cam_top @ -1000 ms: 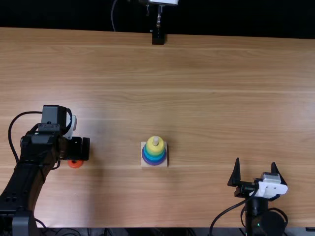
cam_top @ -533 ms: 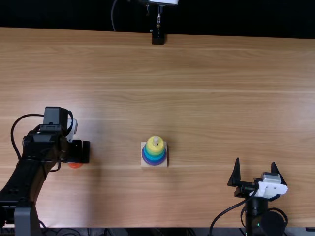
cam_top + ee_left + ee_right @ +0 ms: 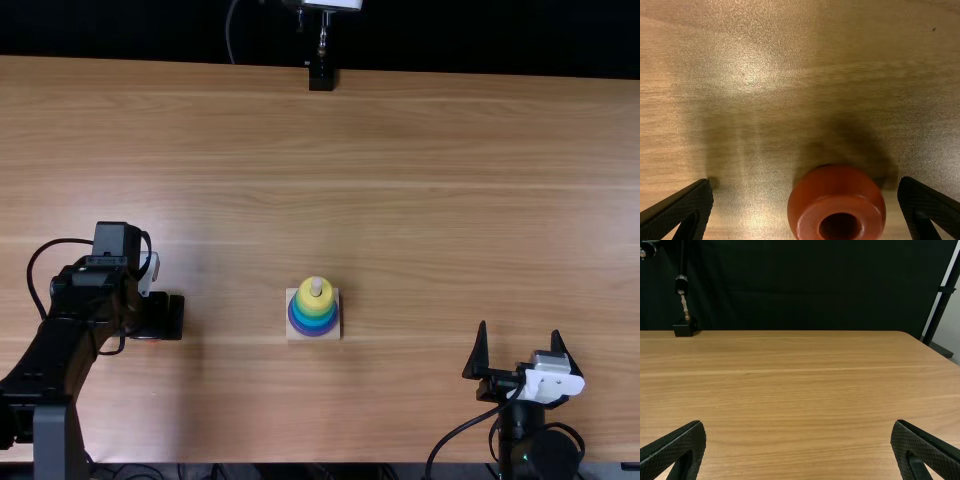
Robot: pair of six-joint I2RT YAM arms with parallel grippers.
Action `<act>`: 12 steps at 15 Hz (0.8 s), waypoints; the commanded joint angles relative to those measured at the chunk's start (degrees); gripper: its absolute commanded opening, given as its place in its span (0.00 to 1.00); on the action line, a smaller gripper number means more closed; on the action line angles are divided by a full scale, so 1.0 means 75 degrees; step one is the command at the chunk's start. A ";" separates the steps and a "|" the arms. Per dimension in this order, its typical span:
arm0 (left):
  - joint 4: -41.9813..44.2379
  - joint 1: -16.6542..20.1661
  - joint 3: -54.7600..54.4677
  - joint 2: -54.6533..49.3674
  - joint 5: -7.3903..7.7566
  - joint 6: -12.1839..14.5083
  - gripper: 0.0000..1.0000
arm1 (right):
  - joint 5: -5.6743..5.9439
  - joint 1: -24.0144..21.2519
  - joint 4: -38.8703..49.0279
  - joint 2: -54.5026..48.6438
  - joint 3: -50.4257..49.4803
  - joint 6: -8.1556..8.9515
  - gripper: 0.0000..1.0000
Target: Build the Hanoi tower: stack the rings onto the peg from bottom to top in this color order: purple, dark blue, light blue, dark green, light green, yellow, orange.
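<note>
- Probably the likeliest slip is an off-centre pinch: the left gripper (image 3: pixel 806 183) has its jaws wide, with the orange ring (image 3: pixel 810 215) on the table between them, nearer one finger than the other
- If they close from there, the nearer finger would meet the ring first and might nudge or spin it before the far one arrives
- Height is a second worry; I cannot tell how far the fingertips are above the wood, and a grip too high could slide off the ring's rounded side, while one too low could scrape the table (image 3: pixel 420 200)
- A tilted hold would turn the hole away from the peg (image 3: pixel 316 287), so the ring might catch on its tip and roll off
- The peg's tip pokes up through the yellow ring (image 3: pixel 305 299), leaving a short stub to aim for; letting go early or slightly aside could leave orange leaning
- Pressing down while misaligned might shove the pale square base (image 3: pixel 292 336) or tip the stack; orange looks like the last ring needed
- The right gripper (image 3: pixel 519 330), also spread wide and empty, is well apart from the stack, so a clash seems unlikely unless it swings inward
</note>
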 commanded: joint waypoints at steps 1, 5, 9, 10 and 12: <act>-0.0004 -0.0045 -0.0143 0.0200 0.0082 0.0011 1.00 | -0.0026 -0.0113 -0.0159 -0.0092 -0.0100 0.0028 1.00; 0.0066 -0.0163 -0.0131 0.0212 0.0082 0.0011 1.00 | -0.0026 -0.0113 -0.0159 -0.0092 -0.0100 0.0028 1.00; 0.0206 -0.0397 -0.0131 0.0223 0.0068 -0.0003 0.35 | -0.0026 -0.0113 -0.0159 -0.0092 -0.0100 0.0028 1.00; 0.0206 -0.0409 -0.0131 0.0223 0.0068 -0.0003 0.33 | -0.0026 -0.0113 -0.0159 -0.0092 -0.0100 0.0028 1.00; 0.0206 -0.0397 -0.0120 0.0235 0.0068 -0.0003 0.29 | -0.0026 -0.0113 -0.0159 -0.0092 -0.0100 0.0028 1.00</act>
